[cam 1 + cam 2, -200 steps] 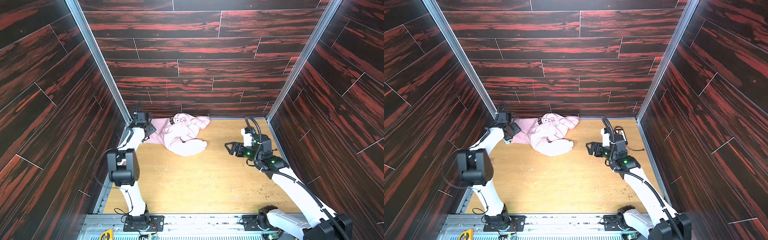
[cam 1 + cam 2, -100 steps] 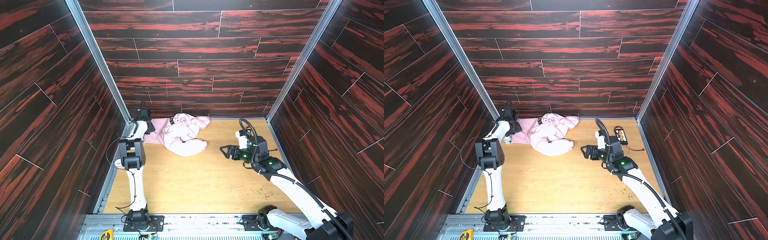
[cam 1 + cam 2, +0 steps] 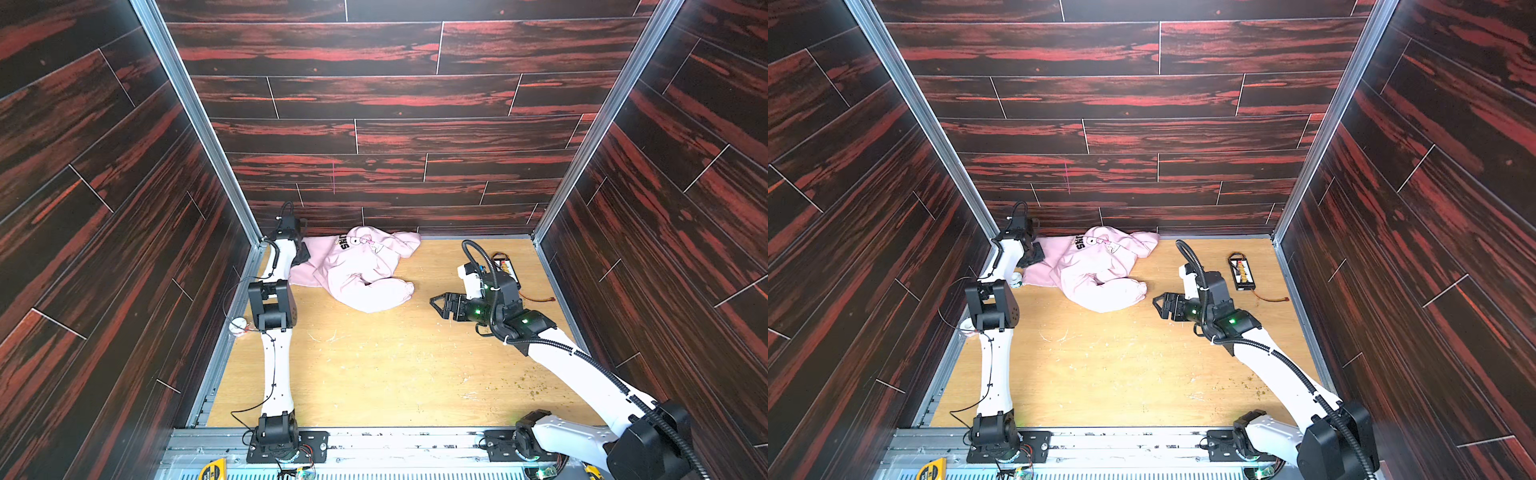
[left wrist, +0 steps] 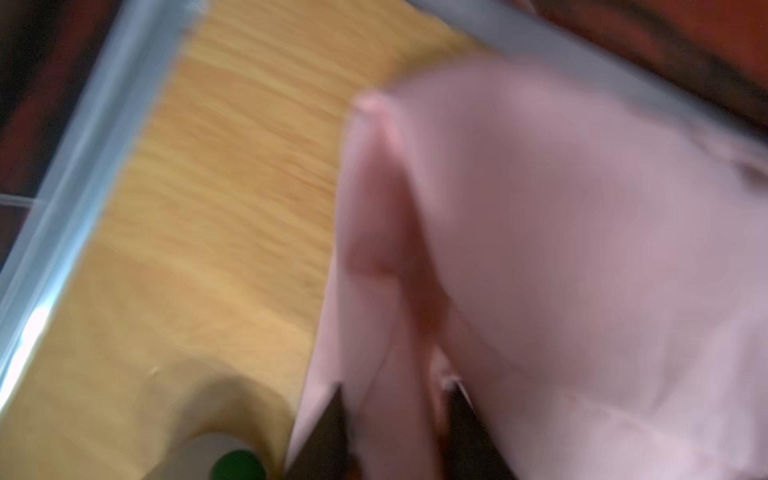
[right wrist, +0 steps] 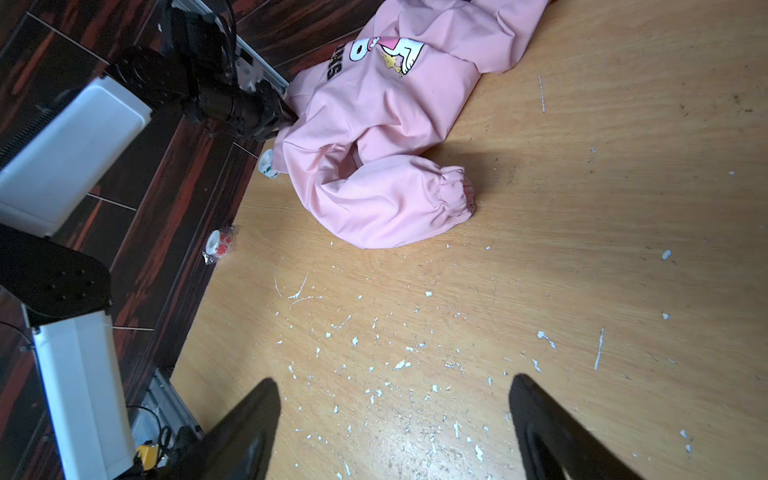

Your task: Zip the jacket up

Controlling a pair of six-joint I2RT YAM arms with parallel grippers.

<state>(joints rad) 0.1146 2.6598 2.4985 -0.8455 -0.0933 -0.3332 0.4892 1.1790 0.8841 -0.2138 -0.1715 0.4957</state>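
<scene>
Newly closed, your left hand (image 3: pixel 306 254) pinches the jacket (image 3: pixel 357 270) at upper left; your right hand (image 3: pixel 435 306) hangs spread. Untangling stage: next, pull it flat.

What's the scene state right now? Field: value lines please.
jacket: crumpled, far left of the table, against the back wall
zipper: not visible
left gripper: appears closed on a fold at the jacket's edge nearest the left wall
right gripper: open, empty, apart from the jacket, pointing toward its sleeve cuff
clutter: black board with wires at far right; white flecks on the table
</scene>
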